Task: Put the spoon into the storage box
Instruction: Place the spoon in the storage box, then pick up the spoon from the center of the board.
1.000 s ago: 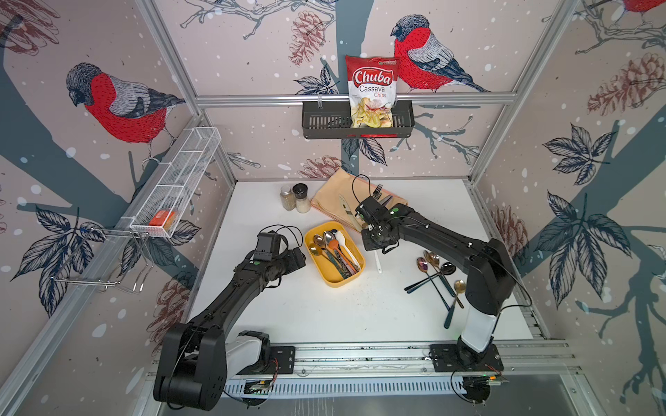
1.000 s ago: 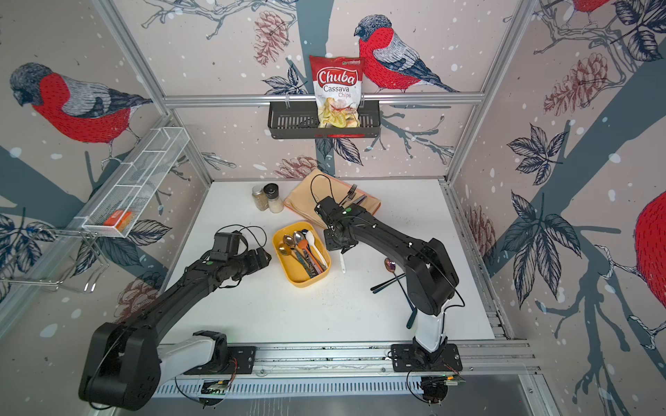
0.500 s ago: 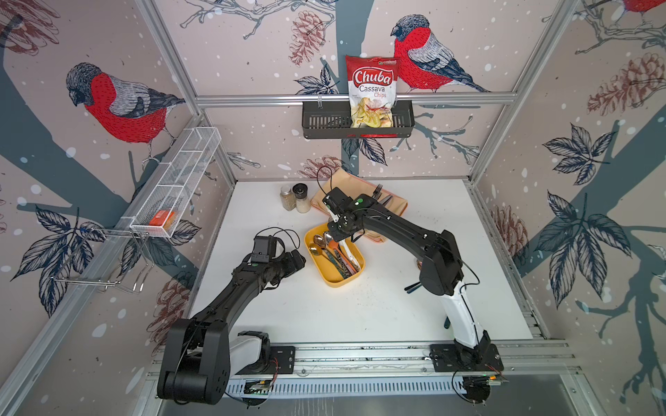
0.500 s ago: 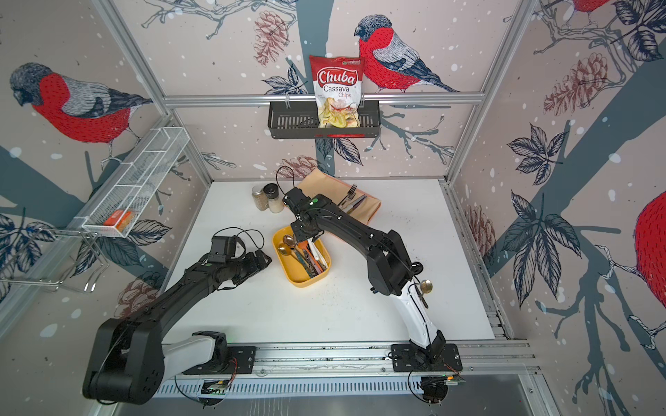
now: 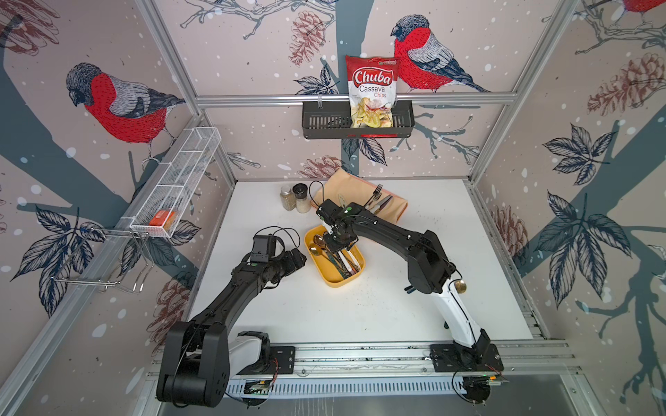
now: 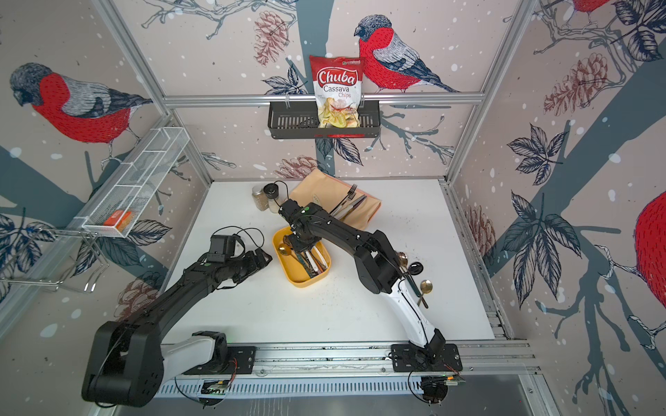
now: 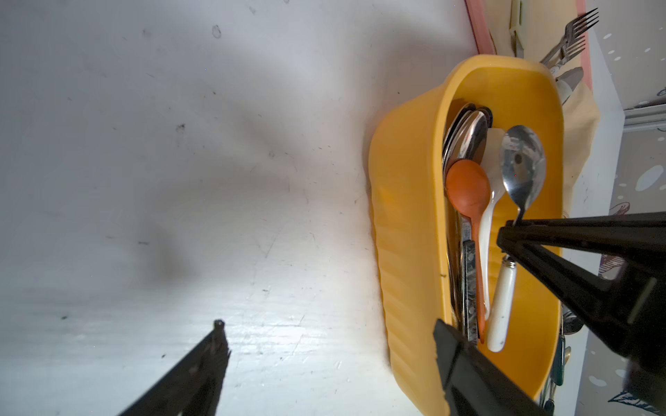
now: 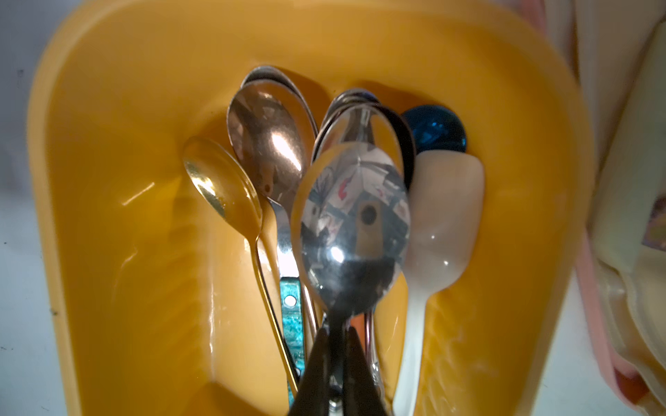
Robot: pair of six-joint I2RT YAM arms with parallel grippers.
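My right end effector (image 8: 337,333) is clamped on the neck of a silver spoon (image 8: 355,223), holding it over the yellow storage box (image 5: 338,284). The box sits mid-bench (image 5: 396,306) with several other spoons inside. My left end effector (image 7: 328,326) hovers just beside the box, jaws wide apart.

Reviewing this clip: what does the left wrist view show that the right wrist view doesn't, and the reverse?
Left wrist only: the open left tool beside the storage box, bare table, a fork. Right wrist only: a gold spoon and a blue spoon bowl in the pile. Both: that yellow box, the steel spoon pinched at its neck by the right tool, and a white spoon.
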